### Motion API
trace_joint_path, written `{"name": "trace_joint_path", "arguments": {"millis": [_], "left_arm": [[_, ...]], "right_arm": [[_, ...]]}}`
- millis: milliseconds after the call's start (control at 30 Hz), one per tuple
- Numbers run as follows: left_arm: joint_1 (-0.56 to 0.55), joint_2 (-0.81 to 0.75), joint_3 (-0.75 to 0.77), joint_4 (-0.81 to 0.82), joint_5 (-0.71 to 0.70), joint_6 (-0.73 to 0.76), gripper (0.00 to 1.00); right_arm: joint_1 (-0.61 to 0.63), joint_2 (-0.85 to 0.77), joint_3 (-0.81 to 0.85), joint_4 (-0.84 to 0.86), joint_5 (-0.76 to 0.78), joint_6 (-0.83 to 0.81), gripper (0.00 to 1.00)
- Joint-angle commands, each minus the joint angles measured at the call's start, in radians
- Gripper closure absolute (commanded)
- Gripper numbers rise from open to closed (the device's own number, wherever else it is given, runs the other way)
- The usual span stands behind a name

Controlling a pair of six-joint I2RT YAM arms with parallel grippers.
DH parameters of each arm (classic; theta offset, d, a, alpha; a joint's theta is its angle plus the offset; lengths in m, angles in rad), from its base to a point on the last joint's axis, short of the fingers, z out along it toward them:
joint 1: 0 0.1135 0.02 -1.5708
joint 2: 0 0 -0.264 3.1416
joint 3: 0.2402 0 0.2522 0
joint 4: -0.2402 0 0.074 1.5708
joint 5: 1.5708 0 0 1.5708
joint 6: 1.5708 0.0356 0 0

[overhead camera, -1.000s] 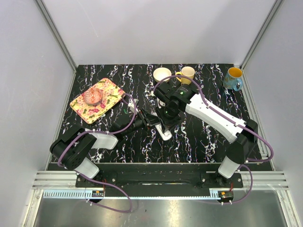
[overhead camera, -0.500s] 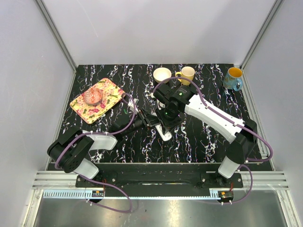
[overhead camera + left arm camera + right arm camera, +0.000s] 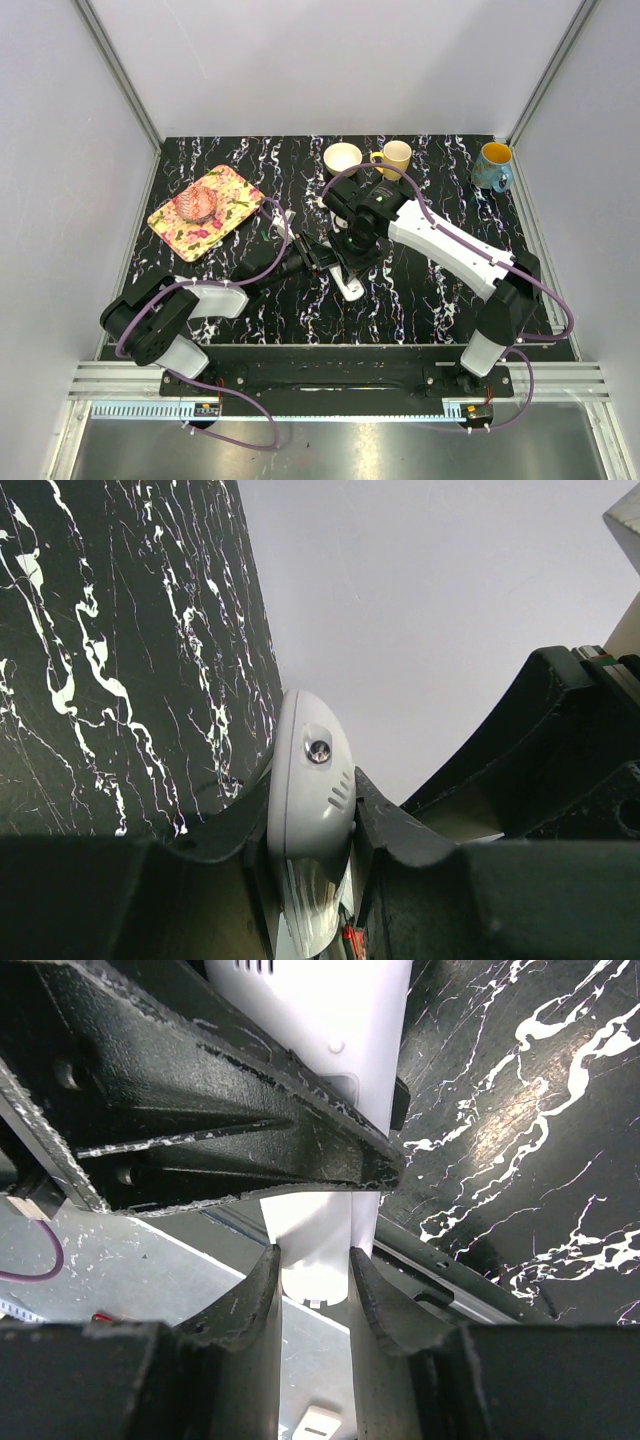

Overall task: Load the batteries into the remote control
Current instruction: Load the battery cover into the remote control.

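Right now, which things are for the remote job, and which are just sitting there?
For the job: remote control, left gripper, right gripper, both holding it.
Just lying about: bowl, yellow mug, blue mug, flowery tray.

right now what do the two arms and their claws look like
The left arm and right arm are black jointed segments with smooth white shells, each trailed by a looping purple cable. The left claw and right claw have matte black, scuffed fingers.
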Motion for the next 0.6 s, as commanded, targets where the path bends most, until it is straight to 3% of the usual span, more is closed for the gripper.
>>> {"name": "trace_joint_path", "arguments": {"millis": [0, 400, 567], "left_arm": [[-0.013, -0.043, 0.047, 0.094, 0.013, -0.002, 1.0], [-0.021, -0.046, 0.034, 0.174, 0.024, -0.053, 1.0], [-0.022, -0.04, 0.026, 0.215, 0.025, -0.079, 1.0]], "right_arm": [[0.008, 0.01, 0.003, 0.019, 0.019, -0.015, 1.0], [0.006, 0.015, -0.01, 0.033, 0.062, -0.011, 1.0], [0.006, 0.01, -0.02, 0.037, 0.074, -0.006, 0.87]]}}
